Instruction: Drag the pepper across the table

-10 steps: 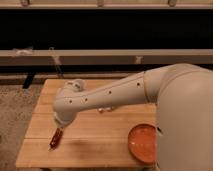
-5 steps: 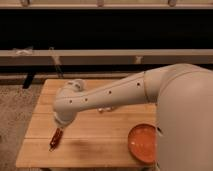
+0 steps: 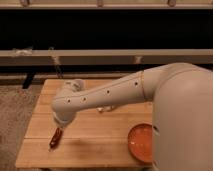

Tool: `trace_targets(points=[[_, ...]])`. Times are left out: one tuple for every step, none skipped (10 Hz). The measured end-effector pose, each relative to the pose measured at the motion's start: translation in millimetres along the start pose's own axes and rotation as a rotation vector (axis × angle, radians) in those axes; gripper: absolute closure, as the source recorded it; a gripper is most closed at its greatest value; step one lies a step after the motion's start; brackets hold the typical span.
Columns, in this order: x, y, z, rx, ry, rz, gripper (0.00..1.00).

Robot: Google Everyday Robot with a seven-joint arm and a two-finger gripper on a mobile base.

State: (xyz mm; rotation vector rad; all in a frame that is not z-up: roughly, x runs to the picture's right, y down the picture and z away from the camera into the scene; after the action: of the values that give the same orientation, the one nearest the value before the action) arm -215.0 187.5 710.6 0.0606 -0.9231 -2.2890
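The pepper is a slender dark red chili lying on the light wooden table near its front left. My gripper hangs from the white arm directly over the pepper's upper end, not touching it. The arm hides the fingers.
A round orange bowl sits at the table's front right, partly hidden by my white arm. A small whitish object peeks from under the arm mid-table. Carpet lies to the left; a dark shelf rail runs behind the table.
The arm has shifted very slightly; otherwise nothing visibly changed.
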Motion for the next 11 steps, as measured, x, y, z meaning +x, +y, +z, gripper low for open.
trace_targets(points=[[5,0,15,-0.017,-0.029,0.021,0.7],[7,3,30,-0.035,-0.054,0.048,0.7],[9,7,43,-0.047,-0.075,0.076,0.71],[13,9,55,-0.055,-0.091,0.103,0.76],[14,13,60,-0.065,-0.106,0.123,0.74],[17,15,61,-0.071,-0.106,0.14,0.69],[21,20,61,-0.085,-0.107,0.169,0.57],[24,27,59,-0.103,-0.108,0.193,0.47],[28,32,56,-0.113,-0.105,0.207,0.39],[33,36,54,-0.125,-0.106,0.218,0.29],[40,37,53,-0.133,-0.105,0.225,0.21]])
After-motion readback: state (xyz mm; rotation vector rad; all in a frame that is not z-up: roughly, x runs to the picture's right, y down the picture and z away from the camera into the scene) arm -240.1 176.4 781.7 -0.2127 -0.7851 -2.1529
